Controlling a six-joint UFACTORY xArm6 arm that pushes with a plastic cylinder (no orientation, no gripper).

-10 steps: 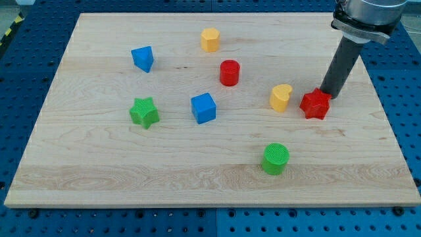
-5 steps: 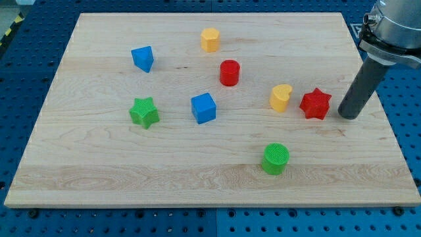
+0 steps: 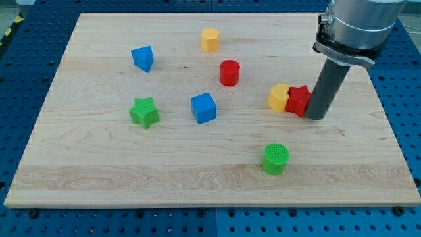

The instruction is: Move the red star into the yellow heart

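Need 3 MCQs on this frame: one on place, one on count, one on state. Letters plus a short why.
1. Where is my tip relative to the red star?
A. at the star's right side in the view
B. at its left
C. far above it

2. How many green blocks are on the board?
A. one
B. two
C. three

3. How do the red star and the yellow heart stand?
A. far apart
B. stacked
C. side by side, touching

Key:
1 A, the rod stands against the star's right edge.
2 B, a green star and a green cylinder.
3 C, no gap shows between them.
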